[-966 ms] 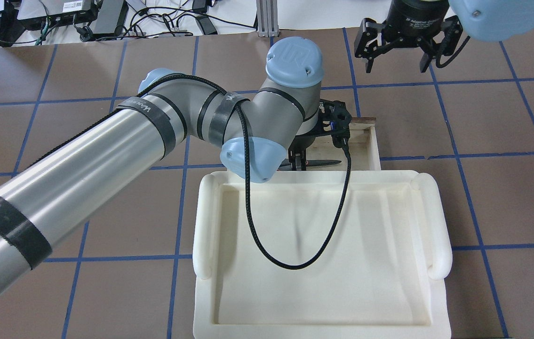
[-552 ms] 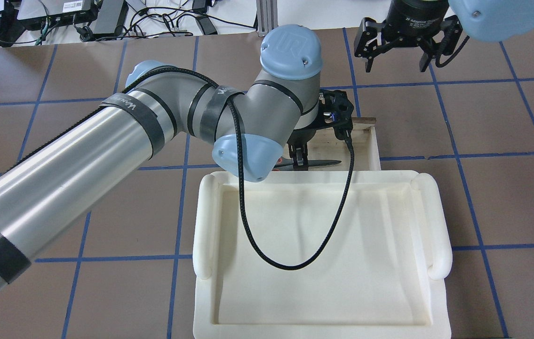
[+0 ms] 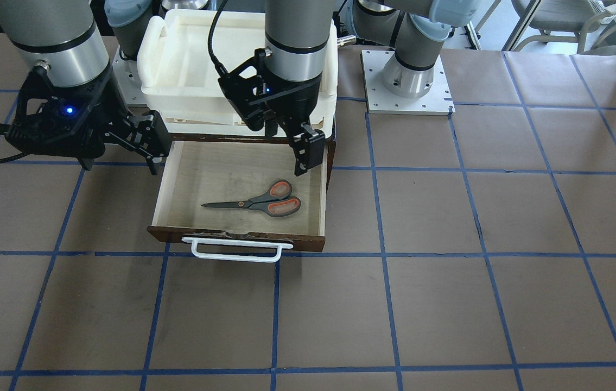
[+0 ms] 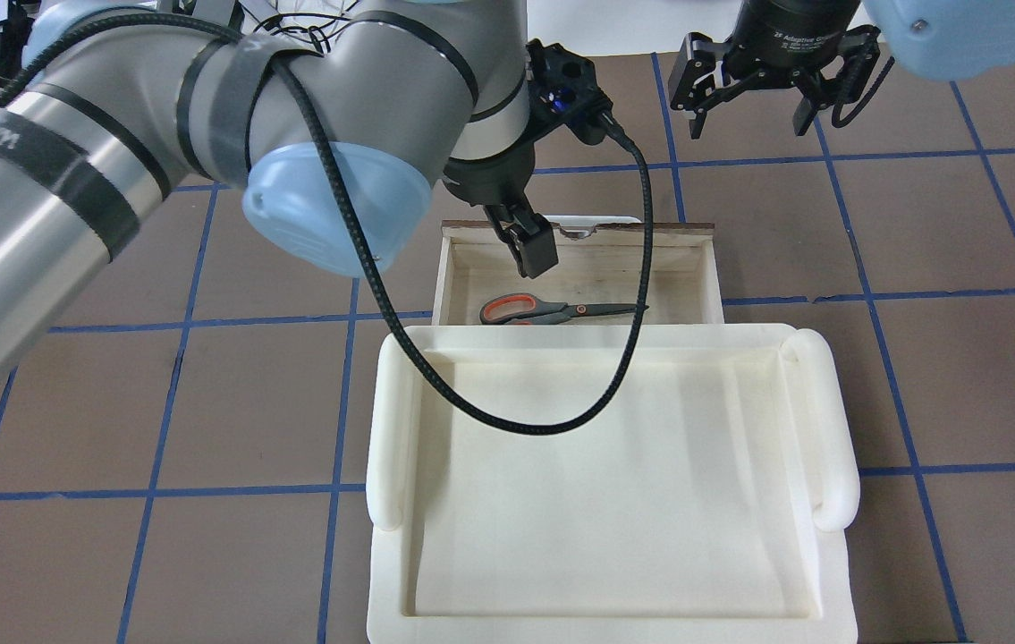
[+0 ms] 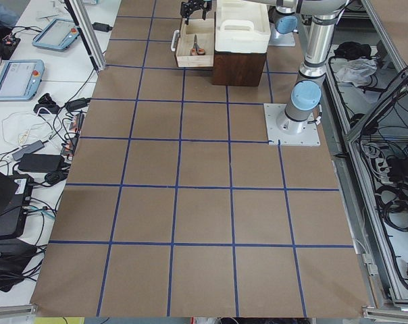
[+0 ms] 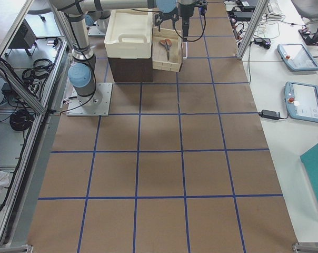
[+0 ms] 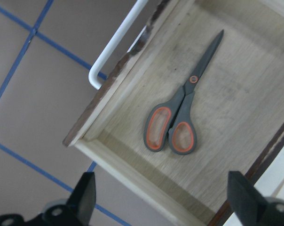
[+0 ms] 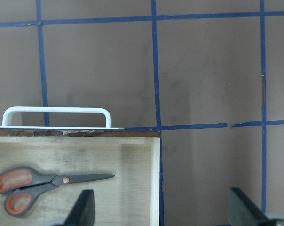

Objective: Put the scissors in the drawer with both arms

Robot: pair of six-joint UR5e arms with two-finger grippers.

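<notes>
The scissors [image 3: 264, 202] lie flat on the pale floor of the open drawer [image 3: 215, 174], blades towards the robot's right. They also show in the overhead view [image 4: 552, 310] and both wrist views [image 7: 179, 117] [image 8: 38, 183]. My left gripper [image 4: 527, 243] hangs open and empty above the handle end of the scissors, clear of them [image 3: 291, 146]. My right gripper [image 4: 750, 112] is open and empty, beyond the drawer's right corner, over the table [image 3: 118, 152]. The drawer's white bar handle [image 3: 234, 250] faces away from the robot.
A cream-white tray [image 4: 829, 429] sits on top of the cabinet just behind the drawer opening [image 3: 177, 70]. The left arm's black cable [image 4: 561, 420] loops over the tray. Brown table with blue tape grid [image 3: 449, 271] lies all around.
My left arm has lifted up and back from the drawer floor. The scissors now lie uncovered in the drawer. The right gripper has not moved.
</notes>
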